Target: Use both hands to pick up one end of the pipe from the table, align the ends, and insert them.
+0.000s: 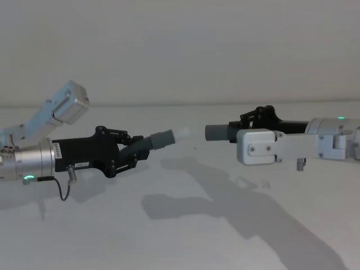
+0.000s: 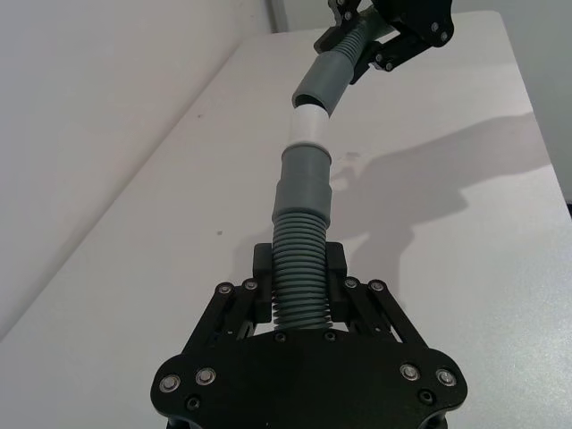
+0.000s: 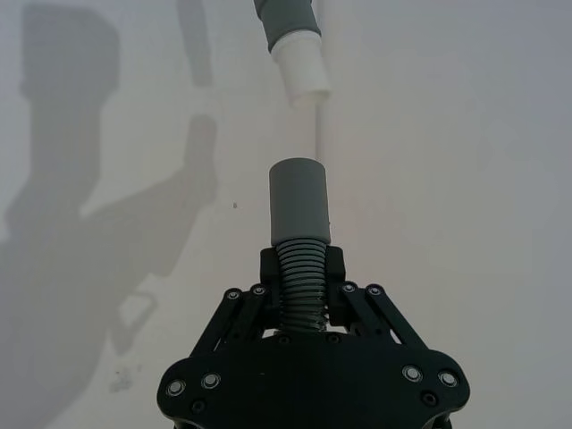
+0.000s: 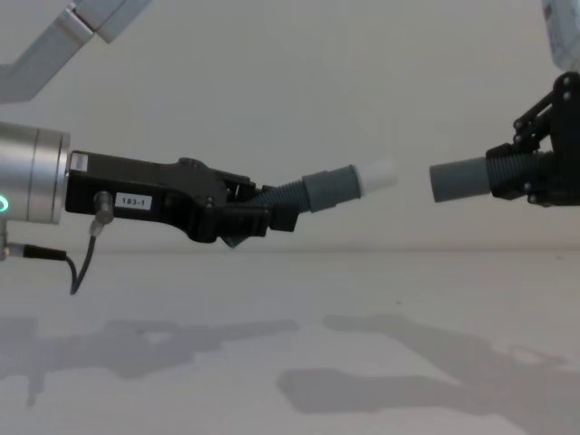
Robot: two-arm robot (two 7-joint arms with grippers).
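Your left gripper has its fingers clamped on the ribbed body of the white-tipped pipe piece, held in the air above the worktop, white tip angled slightly up toward your right side. Your right gripper has its fingers clamped on the ribs of the other pipe piece, also off the worktop. Its grey cuff faces the white tip; the two ends are near but apart, not quite in line.

Dim, even, greyish light from above; soft-edged arm shadows across the plain white matte table, lower centre and right. No glare; slight overall softness.
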